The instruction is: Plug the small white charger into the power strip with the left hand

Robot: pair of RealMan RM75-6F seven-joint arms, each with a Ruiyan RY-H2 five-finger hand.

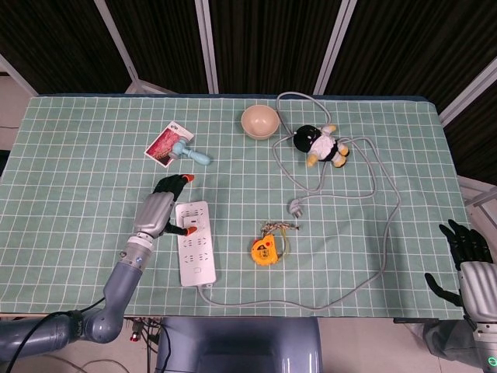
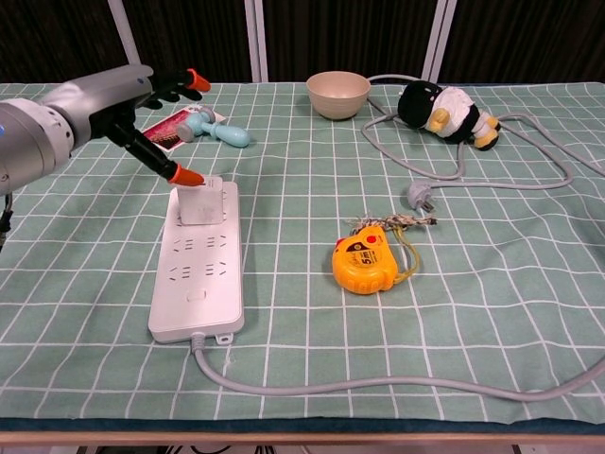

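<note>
Charger (image 2: 198,200) seated in power strip (image 2: 196,270) at left of frame; left hand (image 2: 142,104) raised above, fingers spread, nothing held

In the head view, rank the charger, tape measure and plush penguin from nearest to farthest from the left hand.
From the left hand:
1. Small white charger, on the power strip beside the hand.
2. Yellow tape measure, mid-table, to the right.
3. Plush penguin, far right, near the back.

A green checked cloth (image 1: 78,179) is covering the table. Dark panels (image 1: 264,43) with pale metal frames are standing behind it, and even light is falling across everything.
</note>
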